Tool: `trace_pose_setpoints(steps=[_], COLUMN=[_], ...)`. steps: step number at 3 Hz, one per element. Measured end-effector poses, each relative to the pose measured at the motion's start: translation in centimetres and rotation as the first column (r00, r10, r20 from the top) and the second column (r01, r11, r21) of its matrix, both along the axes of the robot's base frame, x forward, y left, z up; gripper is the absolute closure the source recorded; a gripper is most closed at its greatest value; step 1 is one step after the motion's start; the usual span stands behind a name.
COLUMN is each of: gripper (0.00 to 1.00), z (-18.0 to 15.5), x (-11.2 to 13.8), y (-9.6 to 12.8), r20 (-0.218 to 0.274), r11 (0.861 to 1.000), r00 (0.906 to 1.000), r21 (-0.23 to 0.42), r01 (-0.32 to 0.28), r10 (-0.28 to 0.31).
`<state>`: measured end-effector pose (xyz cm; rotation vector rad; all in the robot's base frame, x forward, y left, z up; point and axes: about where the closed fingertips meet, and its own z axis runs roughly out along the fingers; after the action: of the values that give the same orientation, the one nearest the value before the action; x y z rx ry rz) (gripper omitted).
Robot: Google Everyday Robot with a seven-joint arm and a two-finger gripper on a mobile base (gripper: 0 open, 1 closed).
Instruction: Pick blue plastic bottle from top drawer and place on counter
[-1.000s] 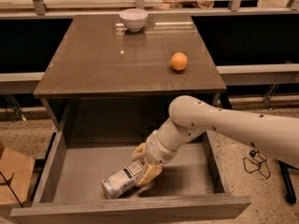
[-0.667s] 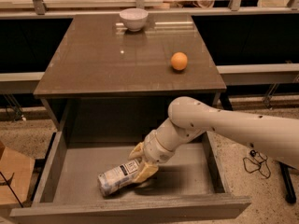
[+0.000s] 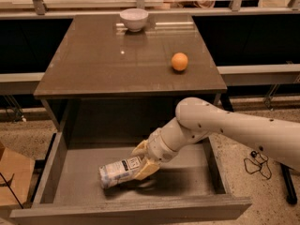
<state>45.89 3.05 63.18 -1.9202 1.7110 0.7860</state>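
The blue plastic bottle point(image 3: 117, 172) lies on its side in the open top drawer point(image 3: 140, 213), left of centre, its pale label facing up. My gripper point(image 3: 142, 160) reaches down into the drawer from the right. Its tan fingers point(image 3: 148, 168) close around the bottle's right end, one behind it and one in front. The bottle sits slightly above the drawer bottom with a shadow under it. The bottle's cap is hidden. The counter point(image 3: 108, 64) is the brown tabletop directly above the drawer.
An orange point(image 3: 179, 61) sits on the counter's right side and a white bowl point(image 3: 134, 18) at its back edge. A pale ledge with glass panes point(image 3: 253, 69) runs behind. A cardboard box point(image 3: 11, 177) stands on the floor at left, cables point(image 3: 255, 161) at right.
The gripper and the bottle have shifted a little left and then risen slightly off the drawer bottom. The orange and the bowl have not moved.
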Motion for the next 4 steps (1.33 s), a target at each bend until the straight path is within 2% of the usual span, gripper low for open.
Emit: trace_pose_setpoints(steps=[1, 2, 3, 4], gripper=[1.00, 1.00, 1.00, 1.00], z=[5.0, 11.6, 19.9, 26.5], x=[1.7, 3.3, 6.4, 11.2], y=[-2.6, -4.4, -5.0, -4.6], r20=[0.053, 0.156, 0.306, 0.418], r11=[0.998, 0.993, 0.985, 0.979], r00=[0.9965, 0.9845, 0.9494, 0.9037], r21=[-0.012, -0.069, -0.128, -0.129], r01=[0.066, 0.091, 0.117, 0.158], r10=[-0.065, -0.080, -0.073, -0.090])
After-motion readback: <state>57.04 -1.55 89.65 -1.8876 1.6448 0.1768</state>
